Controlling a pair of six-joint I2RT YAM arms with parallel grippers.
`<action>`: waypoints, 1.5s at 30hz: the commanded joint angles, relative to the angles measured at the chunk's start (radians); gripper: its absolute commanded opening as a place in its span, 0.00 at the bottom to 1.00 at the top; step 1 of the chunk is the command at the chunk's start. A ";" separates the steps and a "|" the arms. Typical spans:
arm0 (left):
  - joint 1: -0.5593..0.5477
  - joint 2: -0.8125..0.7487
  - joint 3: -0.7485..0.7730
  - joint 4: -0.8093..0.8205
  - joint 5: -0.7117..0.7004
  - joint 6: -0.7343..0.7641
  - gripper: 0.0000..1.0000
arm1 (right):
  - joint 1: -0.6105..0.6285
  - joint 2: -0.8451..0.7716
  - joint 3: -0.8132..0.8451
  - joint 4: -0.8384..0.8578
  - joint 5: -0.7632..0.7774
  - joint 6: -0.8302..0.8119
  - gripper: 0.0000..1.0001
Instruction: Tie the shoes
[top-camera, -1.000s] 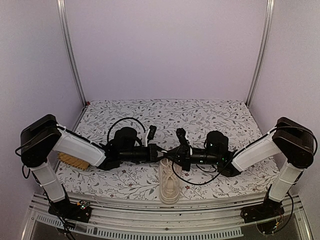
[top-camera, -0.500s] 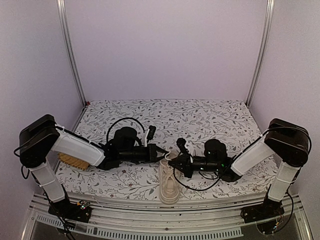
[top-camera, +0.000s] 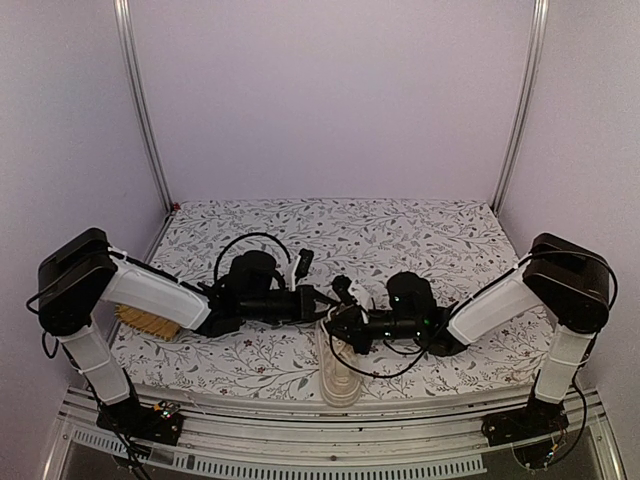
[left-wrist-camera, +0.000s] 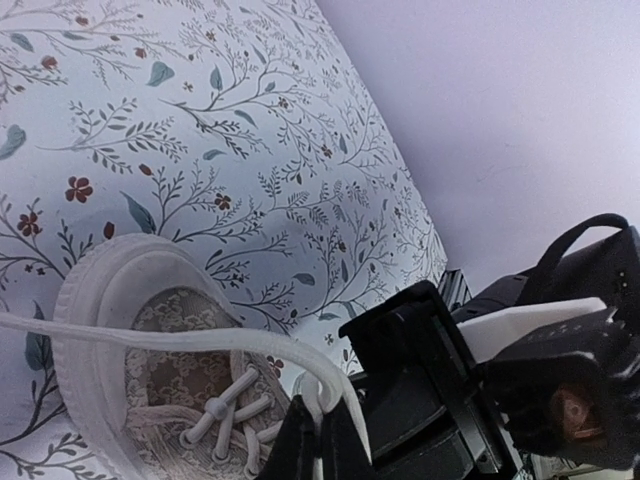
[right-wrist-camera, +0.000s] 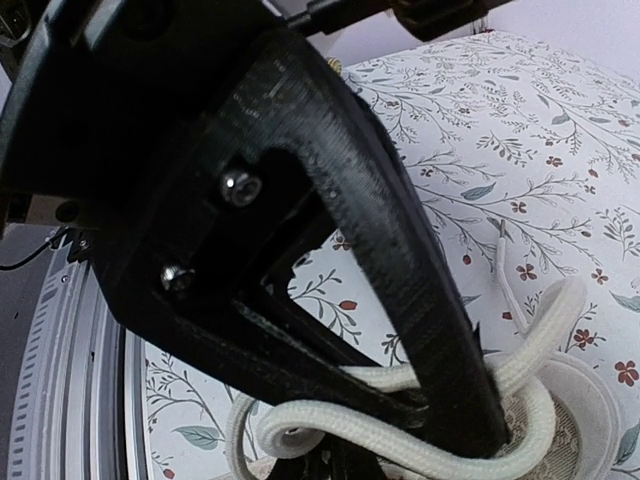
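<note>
Top external view: cream sneaker (top-camera: 339, 375) lying at the middle of the near edge of the floral worktop (top-camera: 400, 230), long axis running from the near edge toward the far edge. Over its far end, left gripper (top-camera: 322, 303) and right gripper (top-camera: 338, 322) meeting nose to nose, very close together, low above the shoe.

Left wrist view: rounded toe cap and rows of lacing at the lower left. One pale lace (left-wrist-camera: 150, 335) drawn taut from the left border of the picture across the toe to the left fingertips, pinched together on it with no gap showing. Black body of the right gripper close beside, at the lower right.

Right wrist view: thick loops of lace lying against the inner side of a black finger (right-wrist-camera: 400, 280), above the sneaker's upper. Fingertips cut off at the bottom border, so impossible to tell whether clamped or apart.

Left arm: rising from the near left corner, elbow high near the left edge, white forearm slanting down toward the middle, wrist stretched low and nearly level, pointing right. Right arm: mirrored from the near right corner, elbow raised near the right edge, forearm sloping down to the left. Brush with yellow bristles lying by the left edge, partly hidden under the left forearm.
</note>
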 joint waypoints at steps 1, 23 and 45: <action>0.002 -0.036 0.019 -0.031 -0.024 0.021 0.00 | 0.010 -0.059 -0.001 -0.058 0.012 0.021 0.02; -0.015 -0.043 0.046 -0.052 -0.004 0.033 0.00 | 0.010 0.111 0.189 -0.107 0.023 0.026 0.02; -0.019 -0.054 0.009 -0.062 -0.023 -0.012 0.00 | 0.008 0.040 0.087 0.237 0.335 -0.003 0.02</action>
